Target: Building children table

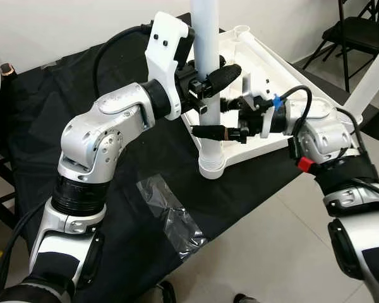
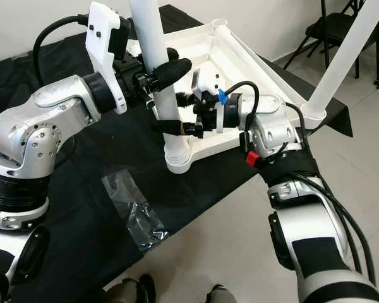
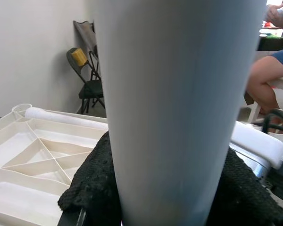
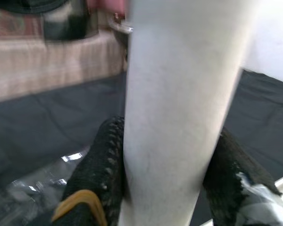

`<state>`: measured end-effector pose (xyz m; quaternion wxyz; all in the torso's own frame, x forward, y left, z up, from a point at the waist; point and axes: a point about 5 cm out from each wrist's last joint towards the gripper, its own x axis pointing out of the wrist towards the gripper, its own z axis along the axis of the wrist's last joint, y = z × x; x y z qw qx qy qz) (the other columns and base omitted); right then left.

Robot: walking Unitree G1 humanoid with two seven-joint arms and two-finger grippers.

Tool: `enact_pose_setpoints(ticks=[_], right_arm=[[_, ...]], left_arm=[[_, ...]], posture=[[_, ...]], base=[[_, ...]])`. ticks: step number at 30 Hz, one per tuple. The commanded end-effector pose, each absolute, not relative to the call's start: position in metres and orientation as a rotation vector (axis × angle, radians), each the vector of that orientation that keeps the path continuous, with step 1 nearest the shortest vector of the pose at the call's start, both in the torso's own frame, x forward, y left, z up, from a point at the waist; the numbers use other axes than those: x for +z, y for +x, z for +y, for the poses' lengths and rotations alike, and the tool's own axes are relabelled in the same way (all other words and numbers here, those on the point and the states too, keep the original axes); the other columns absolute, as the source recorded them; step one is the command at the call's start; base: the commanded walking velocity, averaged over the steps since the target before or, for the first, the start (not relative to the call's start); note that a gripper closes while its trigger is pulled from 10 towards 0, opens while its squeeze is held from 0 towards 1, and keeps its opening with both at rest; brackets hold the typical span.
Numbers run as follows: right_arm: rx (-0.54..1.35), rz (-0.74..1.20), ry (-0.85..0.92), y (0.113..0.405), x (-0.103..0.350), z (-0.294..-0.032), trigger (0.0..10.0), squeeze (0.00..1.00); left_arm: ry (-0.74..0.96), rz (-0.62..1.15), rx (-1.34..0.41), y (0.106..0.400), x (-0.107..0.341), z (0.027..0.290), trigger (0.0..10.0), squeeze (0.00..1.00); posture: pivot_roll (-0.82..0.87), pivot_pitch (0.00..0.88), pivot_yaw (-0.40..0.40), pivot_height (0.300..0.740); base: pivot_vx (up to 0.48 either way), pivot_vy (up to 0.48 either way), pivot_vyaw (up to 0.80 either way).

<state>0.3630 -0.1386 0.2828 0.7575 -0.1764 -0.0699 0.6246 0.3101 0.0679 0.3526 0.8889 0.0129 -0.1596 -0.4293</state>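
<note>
White table leg (image 1: 208, 95), upright in the corner socket at 6 o'clock of the upturned tabletop (image 1: 265, 69) on the bench (image 1: 63, 88), is clamped by left gripper (image 1: 210, 85) high and right gripper (image 1: 222, 129) low; judged light, rigid, slick, best gripped mid-shaft.
</note>
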Motion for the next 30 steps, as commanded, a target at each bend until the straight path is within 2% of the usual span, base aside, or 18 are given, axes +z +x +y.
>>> enact_pose_setpoints(ticks=[1, 11, 12, 13, 14, 15, 22, 24, 29, 30], right_arm=[[1.406, -0.150, -0.407, 0.361, 0.275, -0.134, 0.0, 0.00], [1.383, -0.185, -0.382, 0.361, 0.270, -0.136, 0.0, 0.00], [1.366, -0.196, -0.375, 0.361, 0.270, -0.137, 0.0, 0.00], [1.349, -0.207, -0.360, 0.361, 0.269, -0.138, 0.0, 0.00], [1.349, -0.207, -0.360, 0.361, 0.269, -0.138, 0.0, 0.00], [1.331, -0.216, -0.350, 0.361, 0.268, -0.139, 0.0, 0.00], [1.261, -0.231, -0.324, 0.356, 0.258, -0.143, 0.0, 0.00], [1.158, -0.234, -0.307, 0.354, 0.250, -0.143, 0.0, 0.00], [1.101, -0.230, -0.283, 0.354, 0.246, -0.142, 0.0, 0.00], [1.038, -0.218, -0.244, 0.353, 0.240, -0.142, 0.0, 0.00]], left_arm=[[0.039, -0.283, -0.870, 0.313, 0.346, 0.071, 0.0, 0.00], [0.043, -0.281, -0.873, 0.314, 0.345, 0.071, 0.0, 0.00], [0.037, -0.289, -0.869, 0.314, 0.346, 0.071, 0.0, 1.00], [0.032, -0.294, -0.867, 0.314, 0.347, 0.072, 6.1, 1.00], [0.032, -0.294, -0.867, 0.314, 0.347, 0.072, 6.1, 1.00], [0.029, -0.298, -0.867, 0.313, 0.348, 0.072, 10.0, 1.00], [0.005, -0.315, -0.880, 0.309, 0.353, 0.074, 10.0, 1.00], [0.004, -0.316, -0.878, 0.308, 0.354, 0.081, 10.0, 1.00], [-0.001, -0.313, -0.877, 0.309, 0.352, 0.083, 10.0, 1.00], [-0.003, -0.308, -0.875, 0.309, 0.349, 0.085, 10.0, 1.00]], posture=[[0.07, 0.218, 0.096, 0.740], [0.08, 0.222, 0.103, 0.740], [0.08, 0.223, 0.105, 0.740], [0.07, 0.223, 0.105, 0.740], [0.07, 0.223, 0.105, 0.740], [0.07, 0.222, 0.105, 0.740], [0.07, 0.222, 0.110, 0.740], [0.07, 0.222, 0.105, 0.740], [0.06, 0.222, 0.104, 0.740], [0.06, 0.221, 0.101, 0.740]], base=[[0.000, 0.000, 0.00], [0.000, 0.000, 0.00], [0.000, 0.000, 0.00], [0.000, 0.000, 0.00], [0.000, 0.000, 0.00], [0.000, 0.000, 0.00], [0.000, 0.000, 0.00], [0.000, 0.000, 0.00], [0.000, 0.000, 0.00], [0.000, 0.000, 0.00]])
